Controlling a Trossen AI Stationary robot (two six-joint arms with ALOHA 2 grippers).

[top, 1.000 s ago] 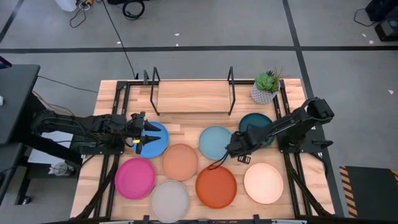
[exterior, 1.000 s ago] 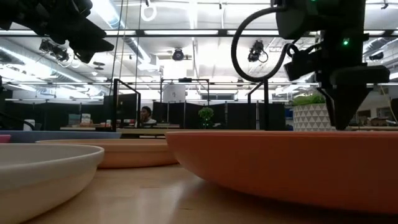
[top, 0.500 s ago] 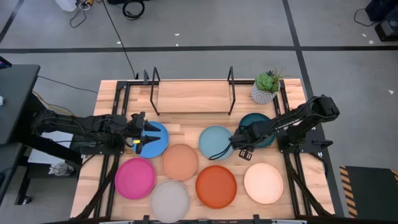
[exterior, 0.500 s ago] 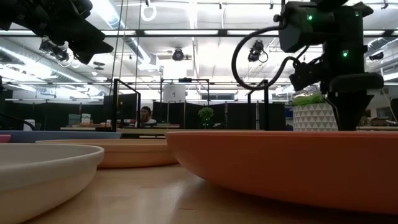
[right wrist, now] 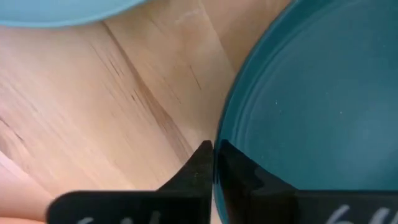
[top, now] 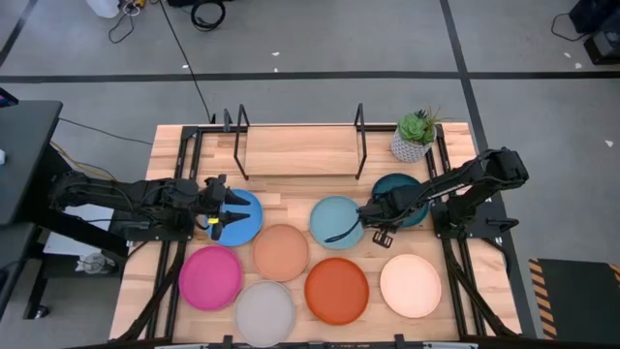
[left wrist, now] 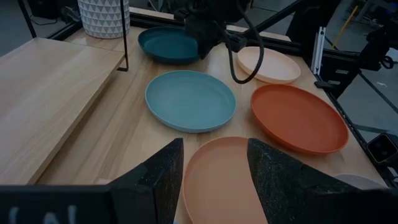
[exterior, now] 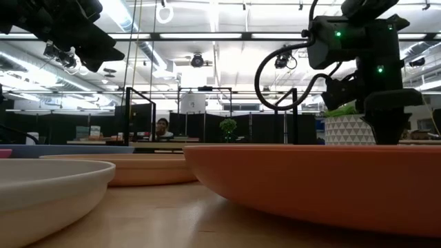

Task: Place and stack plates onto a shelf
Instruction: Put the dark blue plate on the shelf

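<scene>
Eight plates lie flat on the tabletop: blue [top: 247,215], tan [top: 281,252], pale blue [top: 336,221], dark teal [top: 399,186], pink [top: 210,276], grey [top: 264,312], orange [top: 336,290] and cream [top: 411,285]. The shelf [top: 298,150] stands bare at the far edge. My right gripper [top: 371,213] is shut on the dark teal plate [right wrist: 311,112] at the side facing the pale blue plate. My left gripper [top: 225,213] hovers open over the blue plate's left part; its fingers [left wrist: 161,177] are spread and hold nothing. My right gripper pinches the dark teal plate's rim [right wrist: 217,140] at the plate's left side, one finger outside the rim over the wood and one inside on the plate's inner slope. The fingers come from above, pointing nearly straight down. The plate lies flat on the tabletop.
A potted succulent in a white patterned pot [top: 415,138] stands just right of the shelf, close behind the dark teal plate. The shelf's black uprights [top: 360,126] rise at its ends. Black frame rails run along the table's left and right sides.
My right gripper has come down a little onto the dark teal plate's left rim. No plate has shifted.
</scene>
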